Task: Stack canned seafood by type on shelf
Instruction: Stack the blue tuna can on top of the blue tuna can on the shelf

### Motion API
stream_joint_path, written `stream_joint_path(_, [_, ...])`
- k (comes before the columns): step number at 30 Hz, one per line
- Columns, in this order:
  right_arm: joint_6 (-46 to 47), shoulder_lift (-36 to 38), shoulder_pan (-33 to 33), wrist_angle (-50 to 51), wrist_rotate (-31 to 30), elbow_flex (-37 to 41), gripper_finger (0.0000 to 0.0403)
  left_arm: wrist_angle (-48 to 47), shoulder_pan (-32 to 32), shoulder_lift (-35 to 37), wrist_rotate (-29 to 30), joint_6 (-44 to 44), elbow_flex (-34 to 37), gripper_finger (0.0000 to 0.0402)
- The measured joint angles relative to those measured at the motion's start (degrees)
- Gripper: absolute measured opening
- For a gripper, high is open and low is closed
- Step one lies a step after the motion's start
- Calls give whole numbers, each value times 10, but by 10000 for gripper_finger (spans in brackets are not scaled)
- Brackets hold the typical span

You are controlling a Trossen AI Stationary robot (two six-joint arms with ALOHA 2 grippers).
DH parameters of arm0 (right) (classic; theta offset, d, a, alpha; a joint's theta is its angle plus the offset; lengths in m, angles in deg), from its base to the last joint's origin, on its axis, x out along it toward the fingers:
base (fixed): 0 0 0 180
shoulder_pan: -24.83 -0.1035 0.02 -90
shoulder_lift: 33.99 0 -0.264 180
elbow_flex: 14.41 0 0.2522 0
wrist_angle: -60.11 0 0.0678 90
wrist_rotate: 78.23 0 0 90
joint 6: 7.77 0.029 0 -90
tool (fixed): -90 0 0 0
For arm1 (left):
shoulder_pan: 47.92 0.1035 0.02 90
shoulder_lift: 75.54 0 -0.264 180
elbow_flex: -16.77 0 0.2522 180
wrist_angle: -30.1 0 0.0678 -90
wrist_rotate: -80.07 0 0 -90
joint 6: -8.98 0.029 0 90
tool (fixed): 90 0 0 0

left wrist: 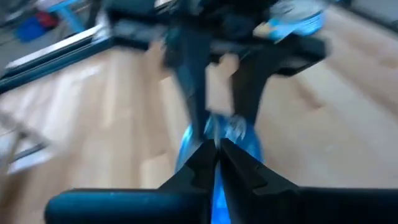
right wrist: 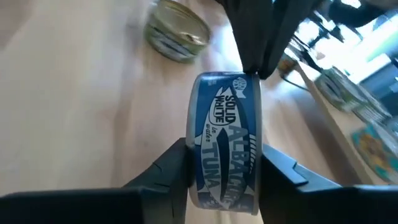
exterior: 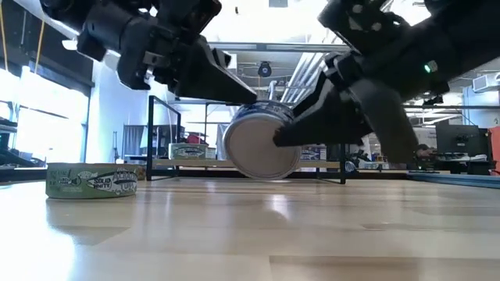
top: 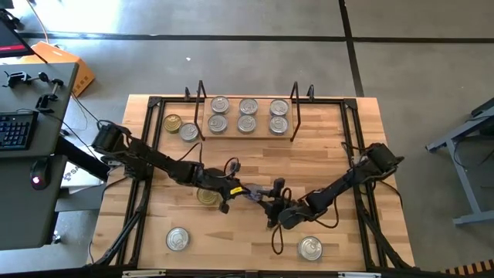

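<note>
Wooden tabletop (top: 231,247) with a black frame, concrete floor around it, and a desk with a keyboard (top: 15,130) at far left.

- Near the front left edge lies a silver-lidded tin (top: 177,239), flat (green label in the low view).
- Towards the back left, two loose tins (top: 181,127) sit just beside the shelf's left upright, one gold, one silver, touching or nearly so.
- A gold-lidded tin (top: 207,196) lies flat beside the left arm's forearm.
- The left gripper (top: 251,191) is at table centre. Its fingers are pressed almost together, nipping the upper rim of the blue tuna tin (exterior: 258,152).
- That tin is held on edge above the wood, flat face to the low camera, well in front of the shelf.
- The right gripper (right wrist: 225,163) meets it from the other side. One finger sits against each flat face, so the tin is clamped between them.
- The shelf (top: 248,136) is at back centre and holds six tins (top: 247,115) in two rows of three (all silver lids, as far as I can see).
- Front right, another silver tin (top: 310,248) lies flat, near the right arm.
</note>
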Motion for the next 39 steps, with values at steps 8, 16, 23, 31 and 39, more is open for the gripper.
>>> stream_joint_path(8, [131, 37, -17, 356, -37, -155, 120, -229, 0, 101, 102, -60, 1, 26])
stream_joint_path(16, [191, 43, 52, 738, -53, -376, 120, -108, -23, 126, 101, -139, 121, 14])
stream_joint_path(23, [78, 42, 217, 809, 33, -430, 120, 74, -55, 123, 97, -149, 199, 11])
stream_joint_path(31, [-97, 41, 431, 716, 57, -401, 120, 99, -72, 123, 97, -146, 207, 11])
stream_joint_path(39, [-194, 31, 532, 632, 102, -355, 120, 100, -72, 123, 97, -145, 207, 11])
